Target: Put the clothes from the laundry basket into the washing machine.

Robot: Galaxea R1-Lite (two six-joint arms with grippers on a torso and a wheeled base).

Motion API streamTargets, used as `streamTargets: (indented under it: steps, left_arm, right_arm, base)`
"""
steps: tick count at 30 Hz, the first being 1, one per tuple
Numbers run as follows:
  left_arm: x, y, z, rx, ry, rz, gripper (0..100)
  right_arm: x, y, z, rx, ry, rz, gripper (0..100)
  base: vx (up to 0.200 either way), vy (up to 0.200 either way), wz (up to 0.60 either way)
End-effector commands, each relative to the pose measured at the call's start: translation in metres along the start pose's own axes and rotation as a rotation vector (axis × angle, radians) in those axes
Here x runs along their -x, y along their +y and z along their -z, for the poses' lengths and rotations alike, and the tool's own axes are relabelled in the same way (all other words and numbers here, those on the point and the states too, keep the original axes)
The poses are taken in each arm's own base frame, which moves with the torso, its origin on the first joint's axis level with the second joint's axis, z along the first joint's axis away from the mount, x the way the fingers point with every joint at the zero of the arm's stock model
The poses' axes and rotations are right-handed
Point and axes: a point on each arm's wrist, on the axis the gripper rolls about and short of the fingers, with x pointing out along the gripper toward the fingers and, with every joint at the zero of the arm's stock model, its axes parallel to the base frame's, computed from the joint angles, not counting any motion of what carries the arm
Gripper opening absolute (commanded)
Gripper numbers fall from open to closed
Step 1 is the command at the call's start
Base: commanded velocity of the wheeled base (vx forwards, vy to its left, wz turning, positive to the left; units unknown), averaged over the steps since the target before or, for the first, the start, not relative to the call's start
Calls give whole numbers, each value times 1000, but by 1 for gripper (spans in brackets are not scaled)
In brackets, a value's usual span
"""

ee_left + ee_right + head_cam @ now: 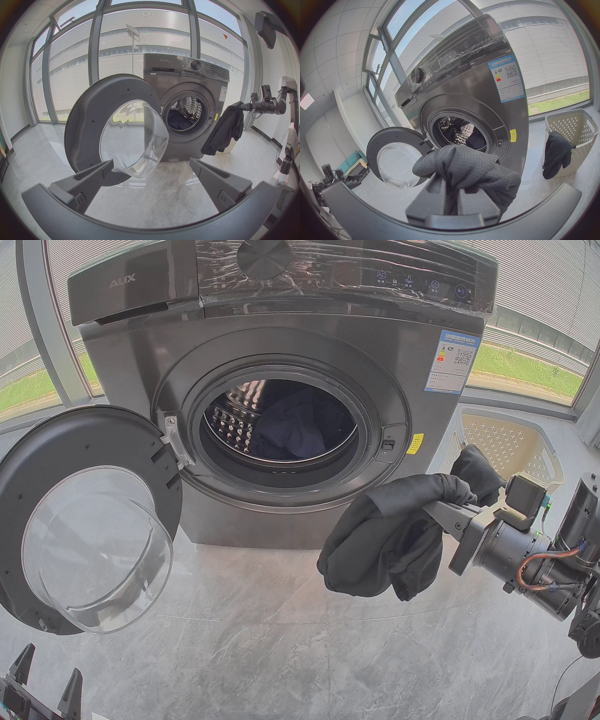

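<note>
The right tool (445,514) is clamped on a crumpled dark grey garment (375,540), which hangs in the air near the open mouth of the grey front-loading washing machine (281,334), not yet inside. A dark blue piece (300,427) already lies in the drum. A black cloth (556,153) draped over the rim of the cream perforated laundry basket (512,440) looks still to go. The left tool (150,163) gapes wide, empty.

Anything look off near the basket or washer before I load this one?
One thing: a black garment hangs over the rim of the laundry basket, mostly outside, and might slip to the floor. The control panel of the washing machine is wrapped in plastic film. Nothing is spilled.
</note>
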Motion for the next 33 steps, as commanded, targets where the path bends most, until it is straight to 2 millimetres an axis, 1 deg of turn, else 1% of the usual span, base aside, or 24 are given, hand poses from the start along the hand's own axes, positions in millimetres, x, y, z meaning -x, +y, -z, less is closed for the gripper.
streamTargets:
  steps: [1, 2, 8, 12, 17, 18, 21, 25, 28, 33]
  left_arm:
    - [0, 0, 5, -1, 3, -1, 100]
    - [0, 0, 5, -1, 3, 0, 100]
    - [0, 0, 5, -3, 1, -1, 100]
    - [0, 0, 5, -10, 3, 0, 100]
    - [0, 0, 5, -20, 1, -7, 100]
    - [0, 0, 5, -20, 1, -7, 100]
    - [0, 0, 5, -17, 0, -7, 100]
    - [0, 0, 5, -74, -4, -12, 100]
    - [0, 0, 5, -83, -5, 15, 100]
    - [0, -1, 4, -78, -10, 26, 100]
  right_arm:
    - [-5, 1, 6, 0, 23, -3, 0]
    - [-6, 2, 7, 2, 28, -6, 0]
    - [-12, 9, 9, -1, 36, -28, 0]
    - [-19, 10, 13, 2, 48, -32, 0]
    - [-31, 24, 15, -12, 48, -74, 0]
    - [-31, 24, 15, -12, 48, -74, 0]
    - [-40, 36, 14, -24, 18, -120, 0]
    - [-54, 49, 19, -58, -6, -154, 0]
    - [-61, 52, 24, -81, -16, -157, 0]
    - [-79, 57, 22, -92, -69, -157, 0]
  base:
    - [0, 0, 0]
    - [0, 0, 0]
    - [0, -200, 0]
    - [0, 0, 0]
    - [0, 0, 0]
    - [0, 0, 0]
    - [0, 0, 0]
    - [0, 0, 0]
    - [0, 0, 0]
    - [0, 0, 0]
